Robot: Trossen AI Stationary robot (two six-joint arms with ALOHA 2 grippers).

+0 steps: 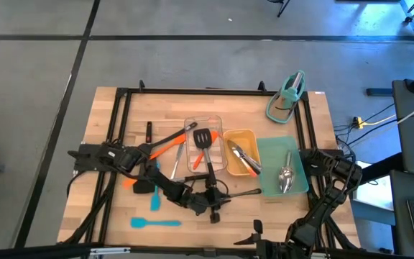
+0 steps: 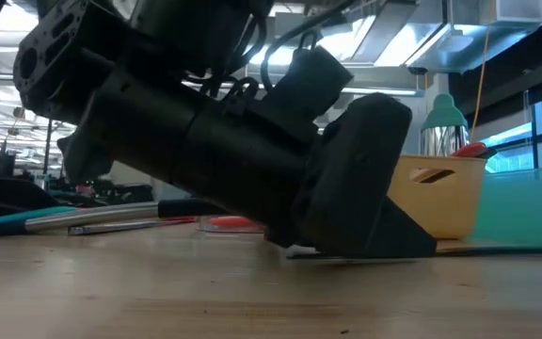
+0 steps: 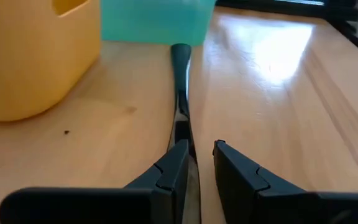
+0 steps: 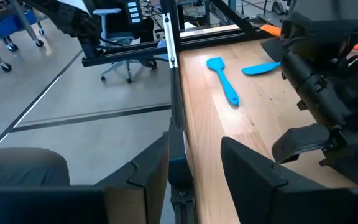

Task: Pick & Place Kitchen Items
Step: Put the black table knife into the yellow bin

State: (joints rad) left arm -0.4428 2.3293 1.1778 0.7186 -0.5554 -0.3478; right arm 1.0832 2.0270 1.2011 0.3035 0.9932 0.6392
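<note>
Black utensil handle (image 3: 180, 93) lies between the left gripper's (image 3: 201, 165) part-open fingers at the table's near edge; next, grip it and shift it left, away from the trays.

Three trays sit side by side mid-counter (image 1: 106, 115): turner (image 1: 204, 139) in the left, orange- and black-handled utensils in the middle, spoon (image 1: 286, 178) in the right.

This is a robotics lab or workshop, not a kitchen: the wooden table (image 1: 192, 216) sits inside a black metal frame (image 1: 121, 137) on a grey floor (image 1: 192, 57) marked with dark lines. Office chairs on castors (image 4: 114, 59) and a blue cart (image 4: 5, 28) stand beyond the table edge. Strip lights and exposed ceiling ducts (image 2: 459, 28) hang overhead, with cluttered benches behind (large windows too).
</note>
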